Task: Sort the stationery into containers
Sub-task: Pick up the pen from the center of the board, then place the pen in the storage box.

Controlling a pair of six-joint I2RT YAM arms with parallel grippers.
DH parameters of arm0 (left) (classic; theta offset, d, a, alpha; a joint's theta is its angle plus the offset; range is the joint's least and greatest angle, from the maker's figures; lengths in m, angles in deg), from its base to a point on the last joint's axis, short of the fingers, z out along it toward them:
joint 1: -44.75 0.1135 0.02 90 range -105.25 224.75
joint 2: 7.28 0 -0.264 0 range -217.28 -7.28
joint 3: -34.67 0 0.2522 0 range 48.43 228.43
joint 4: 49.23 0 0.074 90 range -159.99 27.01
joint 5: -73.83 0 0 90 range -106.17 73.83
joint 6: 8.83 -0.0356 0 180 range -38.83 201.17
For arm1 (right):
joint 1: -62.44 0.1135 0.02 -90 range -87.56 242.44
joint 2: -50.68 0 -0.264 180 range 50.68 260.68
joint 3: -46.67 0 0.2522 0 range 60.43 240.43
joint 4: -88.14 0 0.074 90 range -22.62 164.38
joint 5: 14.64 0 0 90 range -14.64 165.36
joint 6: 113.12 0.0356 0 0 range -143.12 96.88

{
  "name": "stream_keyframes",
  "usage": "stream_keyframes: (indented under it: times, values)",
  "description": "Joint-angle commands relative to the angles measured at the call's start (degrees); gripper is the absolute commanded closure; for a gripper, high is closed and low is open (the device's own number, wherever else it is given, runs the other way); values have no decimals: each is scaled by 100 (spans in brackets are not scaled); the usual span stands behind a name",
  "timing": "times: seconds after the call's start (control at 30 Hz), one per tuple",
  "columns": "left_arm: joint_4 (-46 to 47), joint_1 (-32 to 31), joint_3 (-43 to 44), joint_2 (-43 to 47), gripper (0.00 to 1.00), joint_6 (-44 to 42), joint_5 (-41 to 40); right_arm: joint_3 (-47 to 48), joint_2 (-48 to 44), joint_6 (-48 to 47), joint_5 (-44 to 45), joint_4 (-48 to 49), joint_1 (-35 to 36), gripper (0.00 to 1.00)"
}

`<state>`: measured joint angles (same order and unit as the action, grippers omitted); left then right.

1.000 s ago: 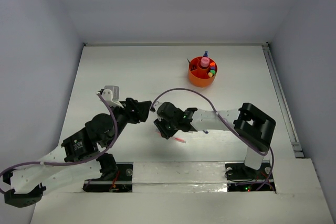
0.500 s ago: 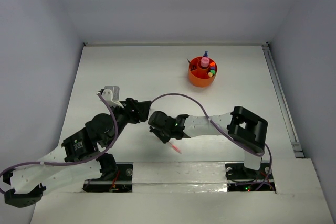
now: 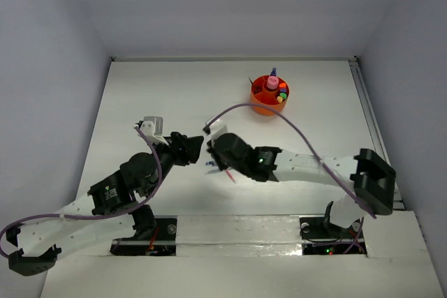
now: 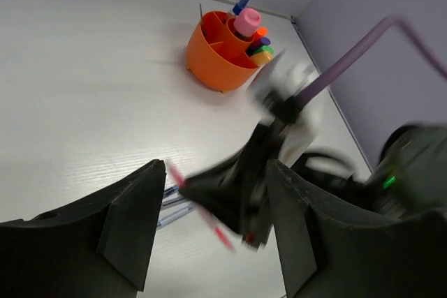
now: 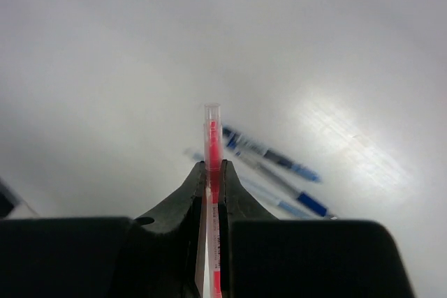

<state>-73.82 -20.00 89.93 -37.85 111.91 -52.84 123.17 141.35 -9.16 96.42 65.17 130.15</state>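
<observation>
Right claw (image 5: 213,169) (closed) grips red pen (image 5: 211,130).

Left gripper (image 3: 198,149) and right gripper (image 5: 211,172) crowd each other mid-table, almost touching, so there is no lane between them. The left's jaws are spread, and the right arm's wrist fills the gap at their 12 o'clock. Red pen (image 5: 211,146), pinched by the right gripper, pokes past its tips. Blue pens (image 5: 311,205) lie on the table (image 3: 154,88) just beside it. Orange tub (image 4: 209,68) is at 1 o'clock from the grippers, with bare table between, and the purple cable (image 4: 353,57) arcs over that lane. Tub's 3 o'clock compartments are packed; the 9 o'clock one seems mostly free.
</observation>
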Motion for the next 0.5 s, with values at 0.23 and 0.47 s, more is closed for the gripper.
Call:
stream_keyframes:
  times: [0.23, 0.47]
  values:
    - [1714, 24, -888, -529, 48, 274, 686, -851, -1324, -621, 970, 3474, -1926, 100]
    - [2734, 24, -1442, -1108, 48, 187, 1117, -527, -490, -1467, 488, 4700, -3007, 100]
